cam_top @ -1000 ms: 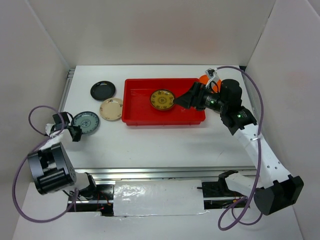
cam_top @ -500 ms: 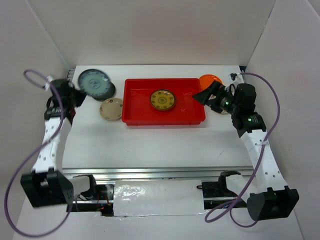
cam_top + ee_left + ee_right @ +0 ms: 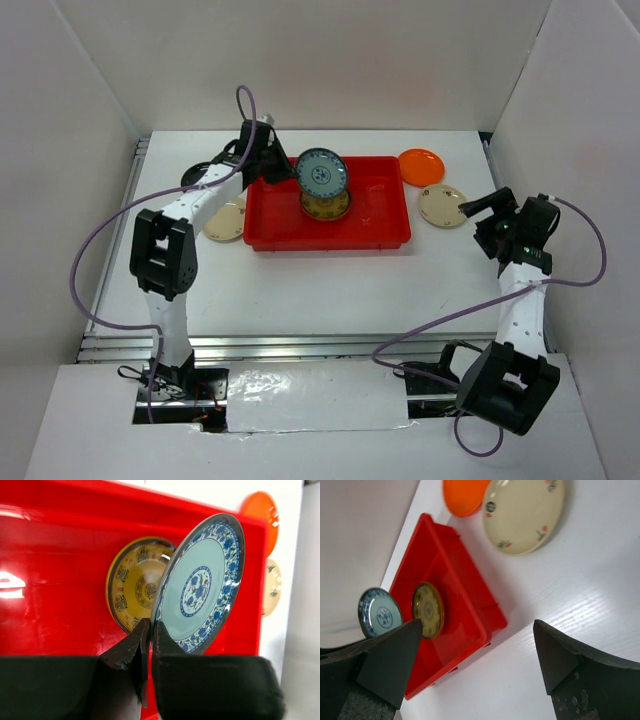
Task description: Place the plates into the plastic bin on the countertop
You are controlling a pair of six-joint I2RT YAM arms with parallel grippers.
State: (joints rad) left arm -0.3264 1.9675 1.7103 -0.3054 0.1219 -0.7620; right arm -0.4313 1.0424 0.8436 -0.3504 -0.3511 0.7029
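My left gripper point(image 3: 291, 170) point(image 3: 151, 626) is shut on the rim of the blue-grey patterned plate point(image 3: 322, 172) point(image 3: 200, 585). It holds the plate tilted on edge above the red plastic bin point(image 3: 375, 225) point(image 3: 50, 580). The dark brown-yellow plate point(image 3: 326, 207) point(image 3: 131, 586) lies in the bin just under it. My right gripper point(image 3: 482, 222) point(image 3: 478, 625) is open and empty over the white countertop point(image 3: 330, 285), right of the bin. An orange plate point(image 3: 421, 165) point(image 3: 465, 495) and a cream floral plate point(image 3: 443, 205) point(image 3: 525, 515) lie beside the bin's right end.
Left of the bin, a second cream plate point(image 3: 222, 221) and a black plate point(image 3: 192, 179) lie partly hidden under my left arm. White walls enclose the countertop. A metal rail point(image 3: 300, 345) runs along its front edge.
My left arm swung from the far left to over the bin, carrying the blue-grey plate. My right arm drew back to the right, uncovering the cream plate there.
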